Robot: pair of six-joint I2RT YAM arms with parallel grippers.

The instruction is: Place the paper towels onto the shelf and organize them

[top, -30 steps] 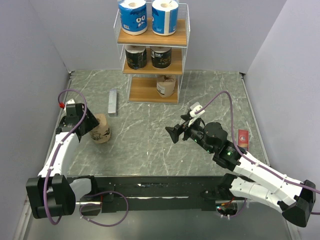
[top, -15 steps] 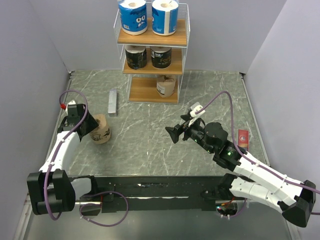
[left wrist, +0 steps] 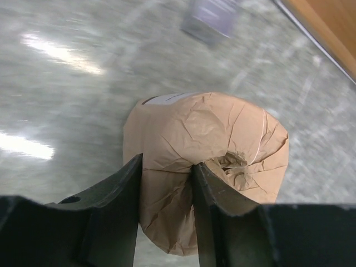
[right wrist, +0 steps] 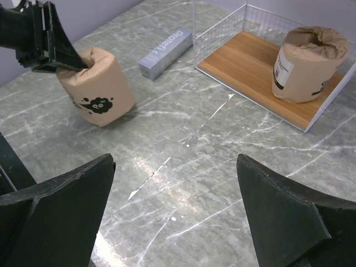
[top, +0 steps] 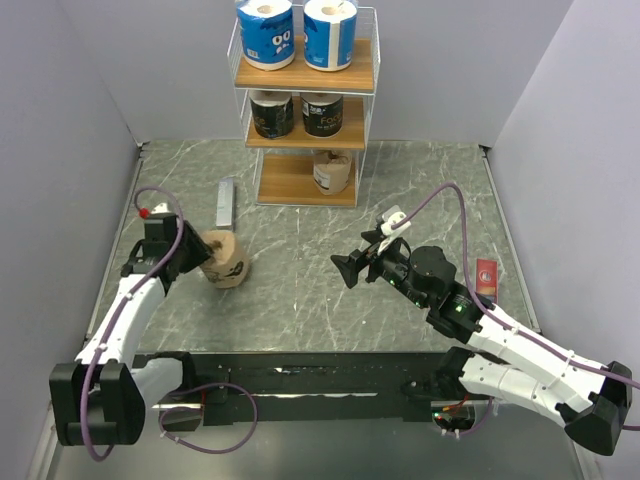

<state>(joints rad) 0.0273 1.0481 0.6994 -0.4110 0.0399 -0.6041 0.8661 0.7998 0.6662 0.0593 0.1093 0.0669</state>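
We've got the L gripper [left wrist: 167,181] clamped on the wall of a tan paper towel roll [top: 228,262], one finger in its centre hole. The roll sits tilted, front-left of the shelf [top: 285,182] and well apart from it. R gripper [top: 350,268] hangs front-right of the shelf w/ jaws wide apart, holding nothing. On the shelf we see 2 blue-white rolls [top: 267,35] up top, 2 black rolls [top: 272,115] mid tier, and 1 tan roll [top: 331,172] at the right of the bottom board.
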